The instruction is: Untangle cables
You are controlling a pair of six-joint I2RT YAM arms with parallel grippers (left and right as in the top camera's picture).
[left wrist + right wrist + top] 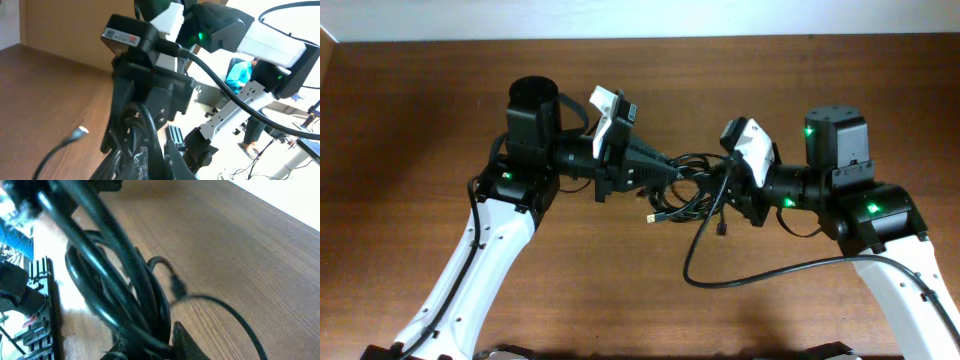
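A tangle of black cables (688, 185) hangs between my two grippers above the middle of the brown table. My left gripper (672, 172) is shut on the left side of the bundle; its fingers (165, 157) pinch cable strands. My right gripper (725, 190) is closing on the right side; loops (125, 295) pass between its fingers (150, 345). A plug end (651, 217) dangles under the bundle, and shows in the left wrist view (80, 131). Another plug (722, 231) hangs lower. One long cable (760, 275) trails in a loop toward the right arm.
The brown wooden table (420, 120) spreads all around. The left arm's base (532, 110) stands at the bottom left, the right arm's base (835, 140) at the right. The table's far edge (620, 40) meets a white wall.
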